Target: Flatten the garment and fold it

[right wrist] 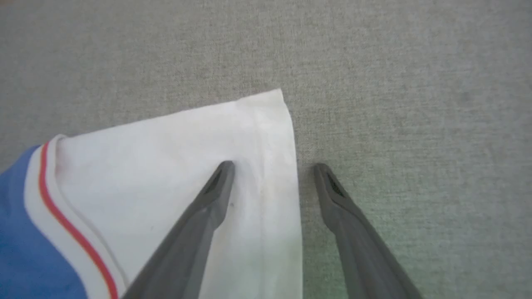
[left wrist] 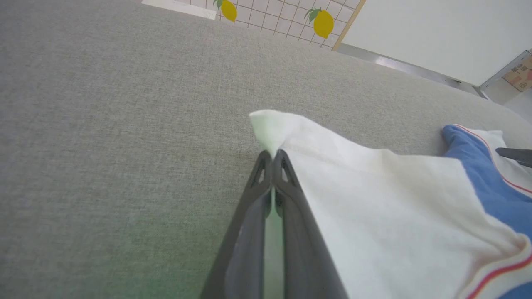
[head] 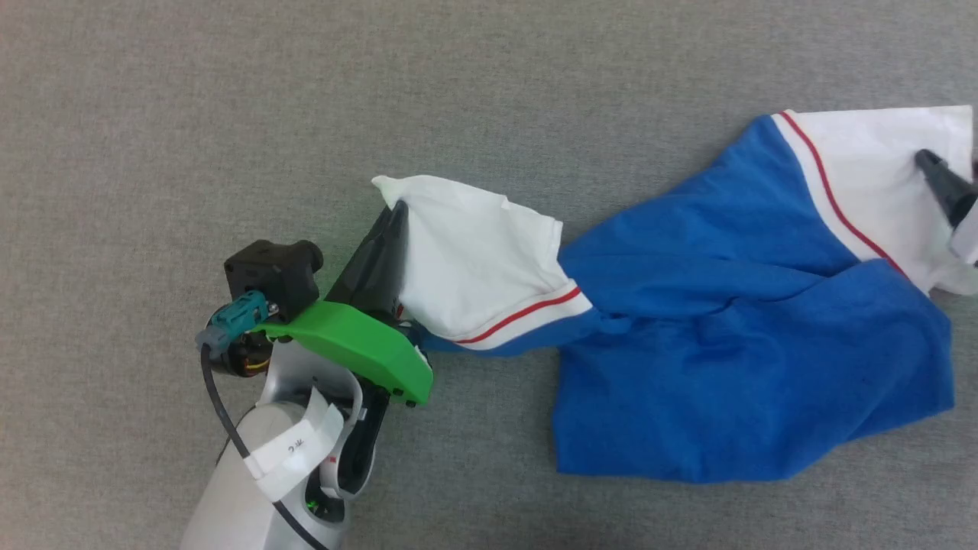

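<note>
From the head: one shirt (head: 726, 344) crumpled on the table (head: 229, 114) from centre to 3 o'clock, and two end effectors, left end effector (head: 396, 218) at 9 o'clock clamped shut on one white sleeve (head: 474, 252), likely to draw the cloth flat, right end effector (head: 936, 172) at 3 o'clock over the second sleeve (head: 863, 160). Along the left wrist: fingers (left wrist: 291, 232) pressed together at centre on that sleeve's corner, blue body trailing toward 3 o'clock. Along the right wrist: spread wide, gripping nothing, straddling the second sleeve's hem at 6 o'clock, probably poised to take that edge and spread the shirt.
</note>
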### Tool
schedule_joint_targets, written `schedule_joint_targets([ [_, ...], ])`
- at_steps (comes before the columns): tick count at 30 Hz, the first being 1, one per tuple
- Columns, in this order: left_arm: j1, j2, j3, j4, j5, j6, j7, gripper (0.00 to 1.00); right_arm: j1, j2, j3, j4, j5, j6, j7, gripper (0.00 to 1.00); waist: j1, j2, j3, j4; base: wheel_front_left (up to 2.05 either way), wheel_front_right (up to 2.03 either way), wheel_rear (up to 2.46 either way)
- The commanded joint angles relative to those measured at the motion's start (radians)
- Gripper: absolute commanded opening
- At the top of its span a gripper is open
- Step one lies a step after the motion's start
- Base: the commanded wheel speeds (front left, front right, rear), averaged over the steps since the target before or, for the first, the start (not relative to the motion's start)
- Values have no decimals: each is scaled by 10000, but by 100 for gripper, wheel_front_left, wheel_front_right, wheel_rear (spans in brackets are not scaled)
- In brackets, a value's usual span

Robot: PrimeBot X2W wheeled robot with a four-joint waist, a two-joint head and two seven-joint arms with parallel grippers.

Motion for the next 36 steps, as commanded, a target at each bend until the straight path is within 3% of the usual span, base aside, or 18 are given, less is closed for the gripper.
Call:
schedule_joint_targets([
  [1,-149,-7,28,-5,-76,-6,9,0,183,128,185,368,44,-13,354,29,-1,0,48,48,0,0,0],
  [2,-145,5,42,-4,-93,-3,9,0,181,74,254,312,78,-13,429,0,-1,0,41,48,0,0,0],
  [9,-123,75,204,262,-269,-29,-129,0,272,-137,409,-40,116,-13,-296,0,-1,0,-446,-8,0,0,0],
  [16,-882,391,707,930,-326,-355,-957,0,227,42,743,-182,428,-13,-2821,0,-1,0,-1711,-271,0,0,0],
  [21,-2089,871,876,1353,-231,-659,-782,0,-266,104,969,-201,499,-13,-4011,0,-1,0,-2872,-495,0,0,0],
  [29,-4758,1647,798,2377,38,-1189,255,0,-1944,157,1944,-37,316,-13,-4255,0,-1,0,-4323,-875,0,0,0],
  [36,-6942,1780,879,3722,144,-1215,655,0,-3771,224,2779,638,-61,-13,-4398,0,-1,0,-4820,-1226,0,0,0],
])
